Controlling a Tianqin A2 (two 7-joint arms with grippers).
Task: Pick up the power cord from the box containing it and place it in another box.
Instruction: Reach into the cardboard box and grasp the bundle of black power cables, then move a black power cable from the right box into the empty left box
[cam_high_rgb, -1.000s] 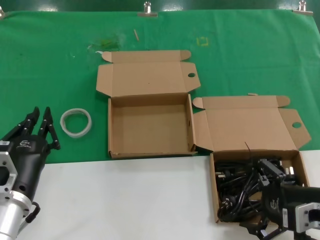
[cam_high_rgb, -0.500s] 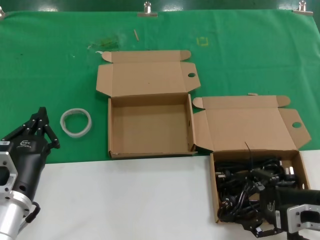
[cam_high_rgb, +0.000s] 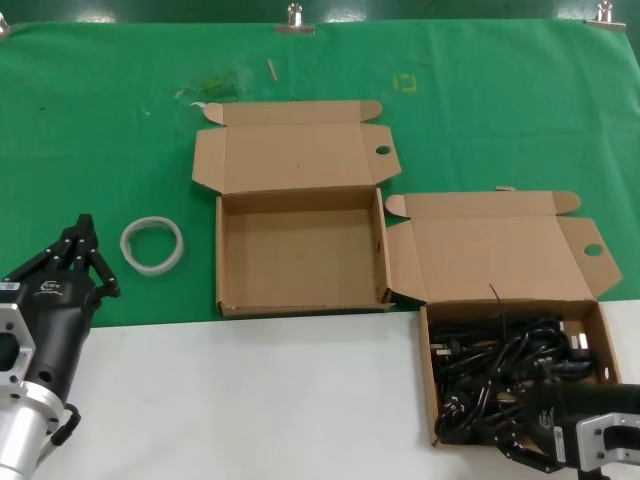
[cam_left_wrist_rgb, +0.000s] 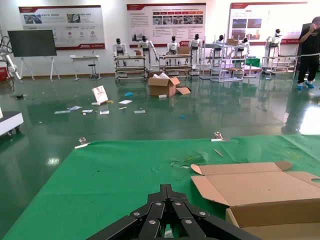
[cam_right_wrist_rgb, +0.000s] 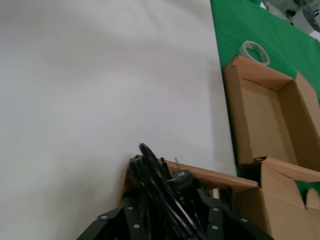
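Reaching into the shallow brown cardboard mailer box with the slit-marked lid at the near right of the desk, the right tool sits low among the tangled black power cord, which has loops sticking up above that box's rim. The right wrist view shows dark cable loops running between its fingers, so it appears to be pinching the cord, though how firm the grip is cannot be told. Some loops of the cord rise above the box walls. The other shallow brown cardboard mailer box with the unmarked lid lies open on the green cloth, just to the left of and farther back than the first, with nothing in it. The left tool is parked at the near left, fingers pressed together, beside a white tape ring. By my reading the task is at an early stage: the grasp is being made, while the lift, the carry across to the unfilled box and the release are all left to do.
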